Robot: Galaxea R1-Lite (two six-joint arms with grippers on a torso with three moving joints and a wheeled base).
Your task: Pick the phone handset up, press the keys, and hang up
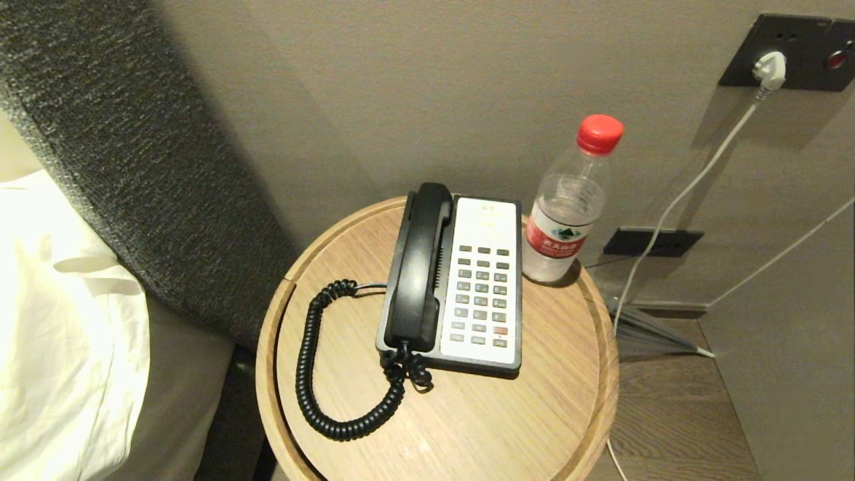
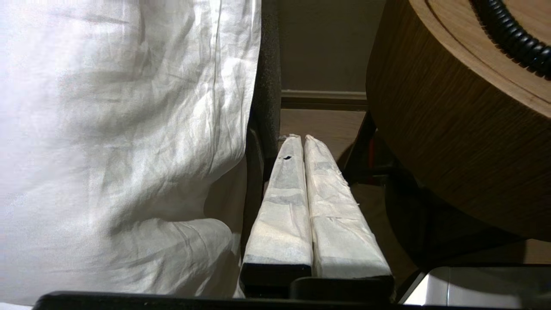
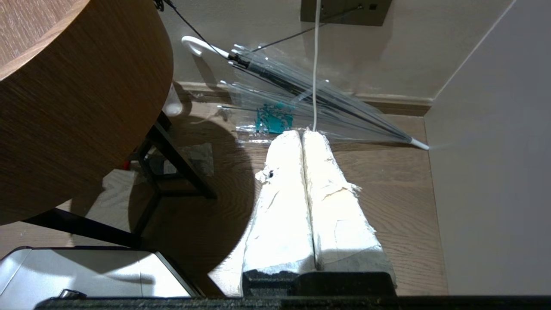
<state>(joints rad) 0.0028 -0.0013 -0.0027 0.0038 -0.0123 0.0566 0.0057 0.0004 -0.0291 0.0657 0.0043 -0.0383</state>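
Observation:
The black phone handset [image 1: 419,267] lies in its cradle on the left side of the phone base [image 1: 482,347], beside the grey keys [image 1: 481,294] on the white panel. Its black coiled cord [image 1: 314,374] loops over the round wooden table [image 1: 507,427]; a stretch of the cord [image 2: 512,36] also shows in the left wrist view. Neither arm appears in the head view. My left gripper [image 2: 300,138] hangs low between the bed sheet and the table's side, white-wrapped fingers pressed together, empty. My right gripper [image 3: 302,132] hangs shut and empty over the floor on the table's other side.
A water bottle [image 1: 568,207] with a red cap stands right of the phone. A white bed sheet [image 2: 120,142] and padded headboard [image 1: 133,160] lie to the left. A clear umbrella [image 3: 310,103] and white cable [image 3: 316,64] rest on the wood floor by the wall.

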